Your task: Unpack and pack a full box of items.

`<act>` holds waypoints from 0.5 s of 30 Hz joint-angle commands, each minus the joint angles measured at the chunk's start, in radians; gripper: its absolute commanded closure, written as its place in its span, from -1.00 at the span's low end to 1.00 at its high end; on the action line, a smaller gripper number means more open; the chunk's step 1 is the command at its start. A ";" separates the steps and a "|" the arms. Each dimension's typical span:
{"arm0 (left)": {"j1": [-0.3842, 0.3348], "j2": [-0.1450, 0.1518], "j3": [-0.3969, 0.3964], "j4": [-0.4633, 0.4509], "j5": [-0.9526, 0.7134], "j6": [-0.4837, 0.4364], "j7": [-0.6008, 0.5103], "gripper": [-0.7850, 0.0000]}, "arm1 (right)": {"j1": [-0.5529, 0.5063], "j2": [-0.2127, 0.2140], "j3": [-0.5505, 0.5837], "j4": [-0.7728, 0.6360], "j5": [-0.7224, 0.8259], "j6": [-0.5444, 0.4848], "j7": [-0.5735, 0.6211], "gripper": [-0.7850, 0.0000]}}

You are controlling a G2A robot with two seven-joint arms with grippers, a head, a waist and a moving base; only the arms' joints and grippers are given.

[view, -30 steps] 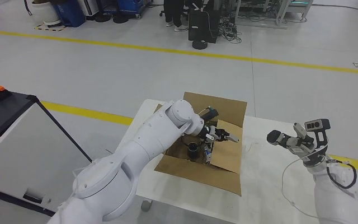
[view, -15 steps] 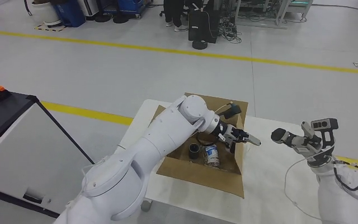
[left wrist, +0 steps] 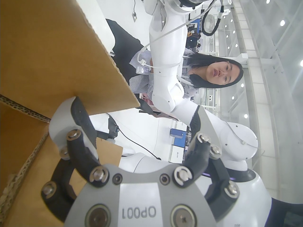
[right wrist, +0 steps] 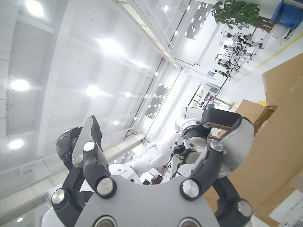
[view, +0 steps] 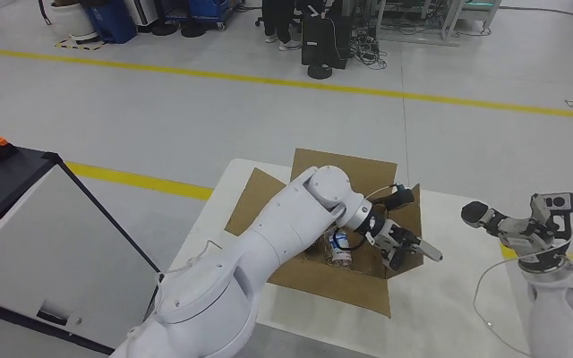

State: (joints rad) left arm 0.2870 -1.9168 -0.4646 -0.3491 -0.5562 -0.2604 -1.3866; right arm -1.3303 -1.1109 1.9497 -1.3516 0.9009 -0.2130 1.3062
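Top view. Shows the box open on the table, toward the far edge, flaps folded outward. Places the left gripper over the box's right wall, above the flap on that side. Finds a can with a blue-and-white label lying inside on the box floor, just beside that arm's wrist. Puts the right gripper near the table's right edge, well apart from the box.

Left wrist view. Shows the left gripper spread wide, with nothing between the fingers. Sets a cardboard flap just beside one fingertip; cannot tell whether touching.

Right wrist view. Shows the right gripper spread open as well and carrying nothing. Faces the box from its right side, cardboard wall near one finger but apart from it.

Progress, as a judgement. Looks unfinished: box opened, at least the can waiting inside, neither gripper loaded. Cannot tell from this moment alone whether unpacking or repacking is under way. Counts, if unpacking, the can as not yet lifted out and the whole packing half as left to do. Calls next, probably, for the left gripper to come down inside the box walls onto the can, well clear of the right flap.
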 commanded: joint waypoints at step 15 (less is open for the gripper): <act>-0.010 -0.059 -0.018 0.099 0.021 -0.029 -0.007 -1.00 | 0.177 0.012 -0.190 0.089 -0.241 0.155 -0.180 -1.00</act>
State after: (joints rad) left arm 0.2777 -1.9743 -0.4804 -0.2531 -0.5372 -0.2882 -1.3941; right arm -1.1569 -1.1000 1.7725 -1.2704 0.6847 -0.0678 1.1343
